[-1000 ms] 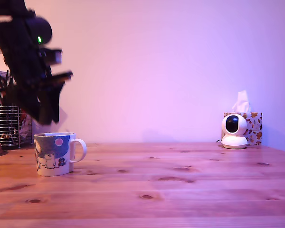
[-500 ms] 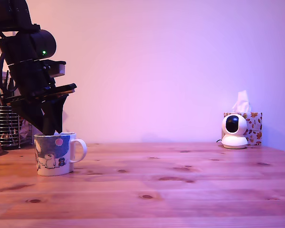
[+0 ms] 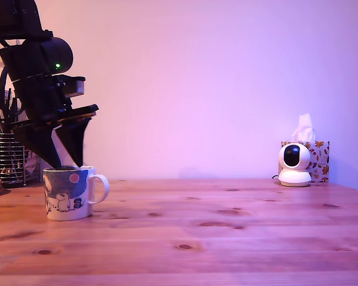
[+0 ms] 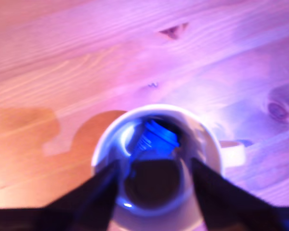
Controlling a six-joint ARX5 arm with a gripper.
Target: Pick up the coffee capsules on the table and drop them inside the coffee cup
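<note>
Fingers (image 3: 67, 159) spread wide, empty, poised directly above the coffee cup (image 3: 68, 193), tips just over the rim. From the wrist view, the same fingers (image 4: 154, 192) straddling the cup's mouth, one dark prong to each side. Inside the cup (image 4: 209, 144): a blue capsule (image 4: 156, 137) lying against the far wall, and a dark round capsule (image 4: 151, 185) nearer the bottom centre. A third capsule impossible to make out in the blur. No capsules visible anywhere on the worktop (image 3: 227, 232) around the cup. Beyond the cup, toward the exterior view's left: a wire-mesh pen holder (image 3: 9, 158); far off to the exterior view's right, a white round camera (image 3: 294, 164) and tissue box (image 3: 318, 158).

Likely risk: fingertips so near the rim could clip it on lifting away at an angle, tipping or dragging the cup and spilling the capsules. Straight rise probably safest.
</note>
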